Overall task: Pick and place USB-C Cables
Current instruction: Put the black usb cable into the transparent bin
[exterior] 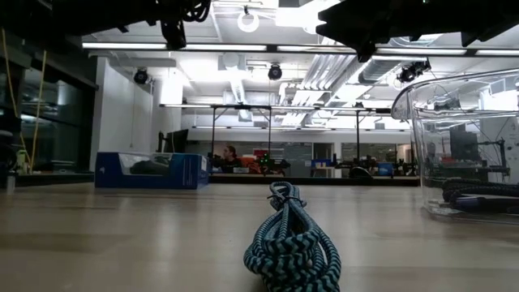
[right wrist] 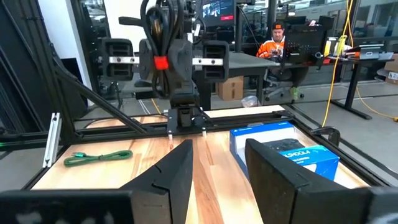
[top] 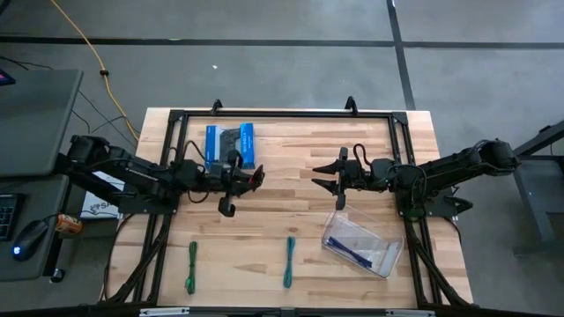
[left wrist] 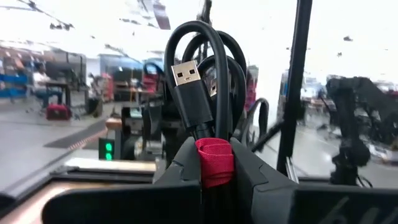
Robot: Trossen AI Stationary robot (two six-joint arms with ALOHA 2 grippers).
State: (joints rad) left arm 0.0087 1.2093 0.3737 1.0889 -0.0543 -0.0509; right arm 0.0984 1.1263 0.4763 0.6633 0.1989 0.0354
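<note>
My left gripper hovers above the table's middle, shut on the black cable bundle with the red band. My right gripper faces it from the right, open and empty, a short gap away. The green bundle and the teal bundle lie flat near the table's near edge; the teal one fills the low view's foreground. A dark blue bundle lies inside the clear container at near right. My left gripper pinches the black bundle at its red band between the two fingers. The fingers come level from the table's left. The bundle is lifted clear of the table, and its loops and a USB plug stand up above the band.
The blue gamepad box lies on the far left part of the table, behind my left gripper. A black frame runs round the table. A yellow cord trails on the floor. A person sits at a desk beyond the table.
</note>
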